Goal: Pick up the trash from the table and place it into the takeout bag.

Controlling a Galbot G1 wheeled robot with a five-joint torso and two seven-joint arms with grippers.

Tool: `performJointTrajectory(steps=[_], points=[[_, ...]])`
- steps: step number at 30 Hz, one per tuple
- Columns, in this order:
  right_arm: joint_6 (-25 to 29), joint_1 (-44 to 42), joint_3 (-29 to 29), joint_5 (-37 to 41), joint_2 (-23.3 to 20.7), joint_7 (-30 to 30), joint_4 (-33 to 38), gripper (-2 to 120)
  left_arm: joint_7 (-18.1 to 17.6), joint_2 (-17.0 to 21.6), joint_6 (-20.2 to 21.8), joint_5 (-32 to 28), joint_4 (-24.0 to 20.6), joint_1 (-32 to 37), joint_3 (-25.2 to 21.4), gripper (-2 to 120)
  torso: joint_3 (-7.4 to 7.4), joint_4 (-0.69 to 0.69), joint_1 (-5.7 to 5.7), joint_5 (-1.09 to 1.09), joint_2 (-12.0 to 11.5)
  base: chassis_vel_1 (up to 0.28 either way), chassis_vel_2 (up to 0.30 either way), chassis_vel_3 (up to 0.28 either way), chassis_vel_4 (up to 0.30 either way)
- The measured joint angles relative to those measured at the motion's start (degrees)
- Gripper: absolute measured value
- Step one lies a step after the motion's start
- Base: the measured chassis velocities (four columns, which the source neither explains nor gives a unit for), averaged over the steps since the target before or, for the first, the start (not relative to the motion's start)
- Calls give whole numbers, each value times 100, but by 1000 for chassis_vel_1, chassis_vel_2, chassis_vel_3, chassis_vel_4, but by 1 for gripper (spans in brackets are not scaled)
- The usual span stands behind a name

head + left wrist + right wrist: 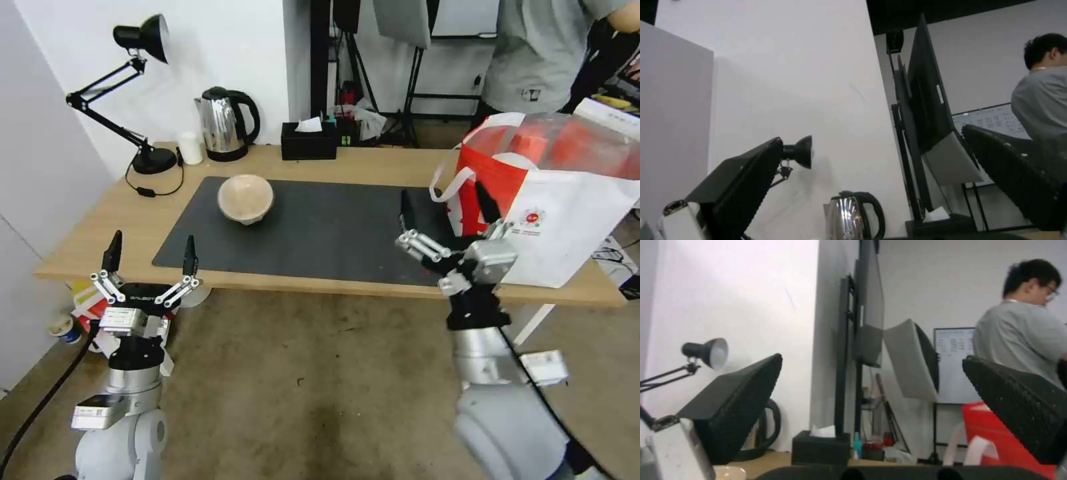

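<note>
Right tool [445, 203] wide beside takeout bag [567, 220]; left tool [151, 257] wide, beige bowl [245, 198] on table [373, 167]

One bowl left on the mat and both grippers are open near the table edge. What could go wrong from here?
1. The beige bowl sits at the mat's back left, well beyond the left gripper, which hangs above the table edge; lowering carelessly could clip that edge.
2. The right gripper is close beside the takeout bag and its loop handle; a swing might snag or shove the bag.
3. The bag's mouth looks full, so a drop may miss.
</note>
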Motion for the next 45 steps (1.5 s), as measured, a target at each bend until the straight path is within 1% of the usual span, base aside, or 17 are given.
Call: performJointTrajectory(steps=[11,16,25,29,33,36,37,39,41,45], points=[[383,-536,-490,-759,412,407,-313,100,-9,1,13,-38,18,-55,-4,100,0,-1,0,0,-1,0,0,0,0],[571,-774,-608,-1077,539,531,-400,100,-11,2,24,-36,19,-81,20,100,0,-1,0,0,-1,0,0,0,0],[646,-945,-691,-1164,588,588,-461,100,-10,76,29,-19,6,-23,42,100,0,0,0,0,-1,0,0,0,0],[651,-976,-714,-1168,585,589,-462,100,-10,170,70,-43,-32,4,30,100,0,0,0,0,-1,0,0,0,0],[651,-980,-715,-1168,568,589,-461,100,-10,319,172,-146,-120,34,38,100,0,0,-1,0,-1,0,0,0,0],[648,-980,-707,-1166,536,587,-459,100,-12,571,260,-185,-184,48,23,100,0,-1,1,-1,-1,0,0,0,0],[648,-980,-707,-1166,536,587,-459,100,-12,571,260,-185,-184,48,23,100,0,-1,1,-1,-1,0,0,0,0],[636,-988,-703,-1159,509,582,-458,100,-12,828,361,-236,-201,60,-28,100,0,0,1,0,0,0,0,0,0],[632,-988,-703,-1155,500,580,-459,100,-12,950,402,-284,-208,59,-69,100,0,0,1,0,-1,0,0,0,0],[631,-1006,-703,-1146,503,580,-466,100,-5,1078,474,-402,-241,51,-88,100,0,0,1,0,-1,0,0,0,0]])
